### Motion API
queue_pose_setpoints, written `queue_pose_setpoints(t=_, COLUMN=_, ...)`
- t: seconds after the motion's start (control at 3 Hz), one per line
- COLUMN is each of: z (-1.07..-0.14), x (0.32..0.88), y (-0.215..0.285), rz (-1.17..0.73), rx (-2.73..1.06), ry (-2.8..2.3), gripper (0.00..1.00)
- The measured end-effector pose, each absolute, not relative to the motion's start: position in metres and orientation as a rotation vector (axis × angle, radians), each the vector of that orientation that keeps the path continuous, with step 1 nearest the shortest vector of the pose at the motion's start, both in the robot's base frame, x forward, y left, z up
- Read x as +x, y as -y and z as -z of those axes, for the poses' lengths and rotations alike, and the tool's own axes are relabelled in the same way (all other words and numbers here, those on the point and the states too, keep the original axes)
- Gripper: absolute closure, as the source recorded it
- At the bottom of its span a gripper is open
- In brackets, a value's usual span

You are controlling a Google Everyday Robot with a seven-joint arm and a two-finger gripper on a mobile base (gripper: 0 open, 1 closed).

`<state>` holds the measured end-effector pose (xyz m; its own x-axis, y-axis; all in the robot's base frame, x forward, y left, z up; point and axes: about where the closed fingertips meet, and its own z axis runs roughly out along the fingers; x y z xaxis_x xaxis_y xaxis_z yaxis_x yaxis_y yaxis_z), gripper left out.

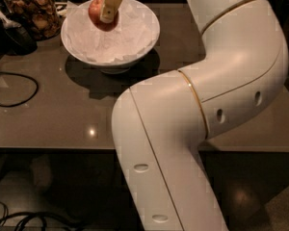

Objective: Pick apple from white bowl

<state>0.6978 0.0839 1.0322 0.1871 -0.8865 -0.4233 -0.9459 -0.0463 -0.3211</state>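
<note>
The small red-orange apple (pixel 97 14) hangs above the white bowl (pixel 139 47), which is lined with crumpled white paper and stands at the back left of the table. My gripper (pixel 105 12) comes down from the top edge and is shut on the apple; one pale finger (pixel 109 4) crosses its front. The apple is lifted clear of the paper, over the bowl's back left part. My large white arm fills the right and middle of the view.
A glass jar of brown snacks (pixel 33 11) stands left of the bowl, beside a dark object (pixel 9 35). A black cable (pixel 14 88) loops on the grey table (pixel 62 114) at the left. The table's front edge runs across the lower part of the view.
</note>
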Motion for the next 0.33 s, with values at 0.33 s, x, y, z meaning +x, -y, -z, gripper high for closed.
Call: queue_pose_setpoints(t=0.33, z=-1.0664, x=0.6792, y=-0.0876, rz=-0.152, rx=-1.939, ry=-1.619, gripper=1.0)
